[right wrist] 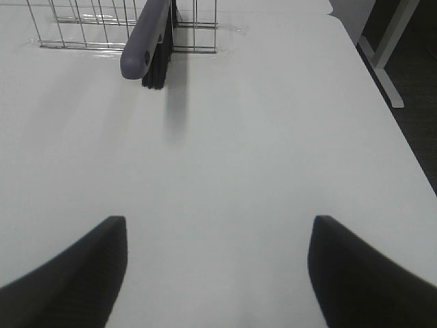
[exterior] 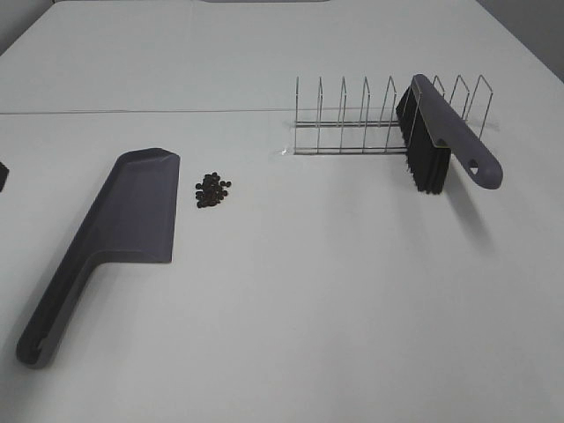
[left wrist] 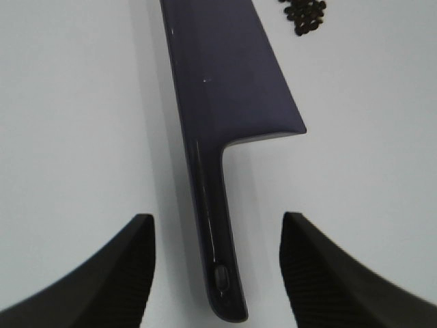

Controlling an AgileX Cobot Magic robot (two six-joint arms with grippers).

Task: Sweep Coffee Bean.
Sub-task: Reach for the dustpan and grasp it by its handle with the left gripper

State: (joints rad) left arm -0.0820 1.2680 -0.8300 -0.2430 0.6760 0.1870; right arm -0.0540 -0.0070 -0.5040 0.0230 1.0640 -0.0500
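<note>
Only a tip of the left arm showed in the high view, and each wrist view caught only dark jaw tips: left jaws apart, straddling the handle end of the grey dustpan (exterior: 132, 211) with desk (exterior: 352, 308) visible either side, right jaws apart over bare desk. Coffee beans (exterior: 212, 190) lay clustered on the desk just beside the dustpan's blade, the cluster cut off at the left wrist frame edge. Farthest, the brush (exterior: 438, 141) leaned in the wire rack (exterior: 344, 119), dark floor (right wrist: 416, 82) beyond the desk edge.
</note>
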